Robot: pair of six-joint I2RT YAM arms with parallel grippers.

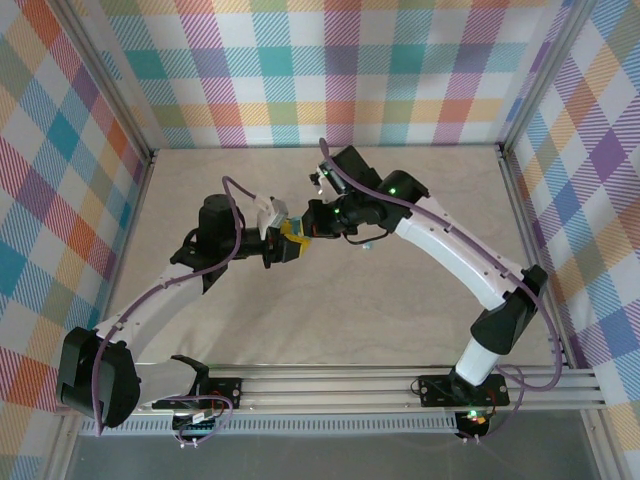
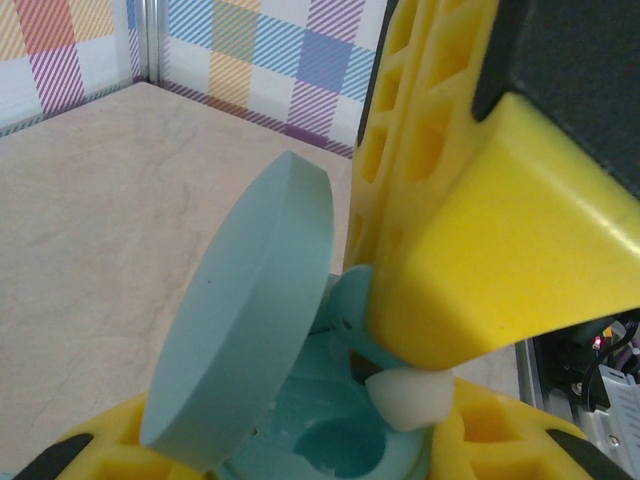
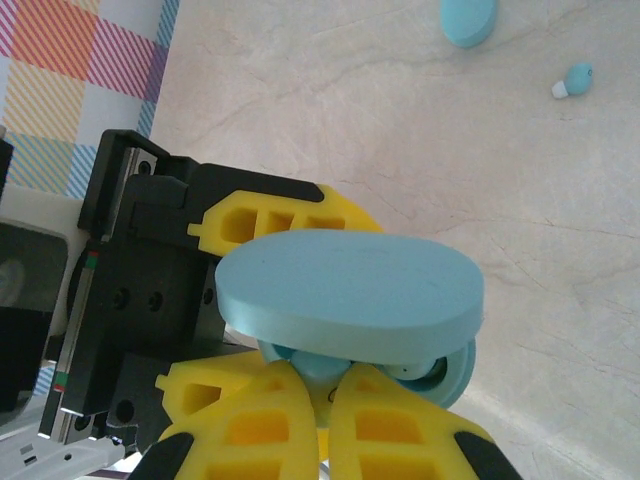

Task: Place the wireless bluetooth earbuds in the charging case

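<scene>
Now: case (image 2: 330, 440) open, lid (image 2: 245, 320) up, clenched in left pincer (image 2: 300, 470); right pincer (image 3: 320, 405) grasping earbud (image 2: 400, 398) at case socket. Handling: likely tiny, light, slick; pinch hard body, spare soft tip. Also: another earbud (image 3: 573, 80) loose on bench (image 3: 400, 120).

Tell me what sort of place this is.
Probably a robot test booth, not a home: plaid walls on a metal frame, a beige table, and the left arm and right arm bolted to a rail.
</scene>
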